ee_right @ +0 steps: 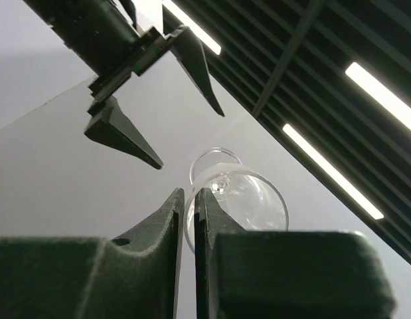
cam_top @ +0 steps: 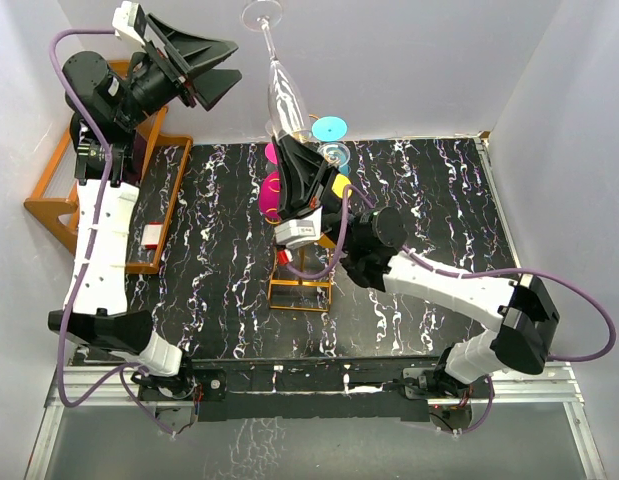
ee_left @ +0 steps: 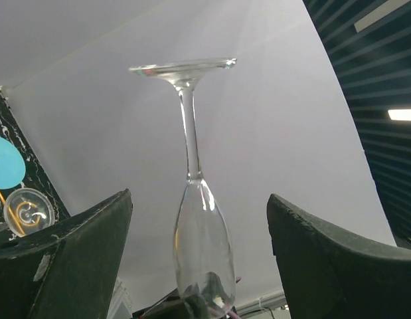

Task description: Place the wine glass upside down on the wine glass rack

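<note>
The right gripper (cam_top: 295,150) is pinching the inverted wine glass (cam_top: 283,95) by its bowl, high at the wine glass rack's (cam_top: 301,295) 12 o'clock. The left gripper (cam_top: 204,65), spread wide at the glass's 10 o'clock, is probably needing a square, centred line on the stem.

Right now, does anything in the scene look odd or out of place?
Yes: the wine glass is upside down in the air, foot on top, held only by the right hand pinching the thin wall of its bowl at the rim. It looks slightly tilted. I see nothing spilled or broken.
</note>
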You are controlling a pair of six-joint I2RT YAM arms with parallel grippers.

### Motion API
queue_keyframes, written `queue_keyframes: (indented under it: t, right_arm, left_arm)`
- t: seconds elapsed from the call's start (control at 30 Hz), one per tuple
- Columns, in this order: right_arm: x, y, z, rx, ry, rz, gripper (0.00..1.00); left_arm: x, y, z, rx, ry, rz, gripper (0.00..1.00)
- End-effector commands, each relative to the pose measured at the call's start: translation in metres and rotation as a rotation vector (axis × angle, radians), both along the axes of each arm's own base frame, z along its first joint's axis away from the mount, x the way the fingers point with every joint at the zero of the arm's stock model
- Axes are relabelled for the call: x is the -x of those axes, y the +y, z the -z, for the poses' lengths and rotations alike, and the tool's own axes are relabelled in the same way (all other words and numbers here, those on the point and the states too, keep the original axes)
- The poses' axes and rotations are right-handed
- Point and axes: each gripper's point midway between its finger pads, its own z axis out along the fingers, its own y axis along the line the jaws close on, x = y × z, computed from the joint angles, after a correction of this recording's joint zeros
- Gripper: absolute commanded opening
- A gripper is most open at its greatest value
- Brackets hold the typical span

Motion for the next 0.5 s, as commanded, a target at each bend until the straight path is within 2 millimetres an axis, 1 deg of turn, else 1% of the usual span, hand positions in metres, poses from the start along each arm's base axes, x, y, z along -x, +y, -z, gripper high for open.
queue_keyframes:
  t: [0.0, 0.13, 0.23, 0.37, 0.47]
  right_arm:
    - [0.022, 0.000, -0.027, -0.018, -0.093, 0.015, 0.08]
    - [0.021, 0.008, -0.025, 0.006, -0.095, 0.025, 0.08]
    - [0.020, 0.011, -0.025, 0.008, -0.094, 0.027, 0.08]
    - [0.017, 0.015, -0.023, 0.015, -0.088, 0.030, 0.08]
    - [0.013, 0.017, -0.018, 0.025, -0.076, 0.040, 0.08]
  left_arm:
    - [-0.004, -0.006, -0.007, 0.029, 0.000, 0.020, 0.79]
    - [-0.006, -0.015, -0.003, 0.023, 0.003, 0.033, 0.78]
    - [-0.005, -0.020, -0.005, 0.018, -0.015, 0.041, 0.76]
    - [-0.005, -0.023, -0.011, 0.022, -0.040, 0.039, 0.59]
    - [-0.001, -0.024, -0.017, 0.022, -0.065, 0.041, 0.51]
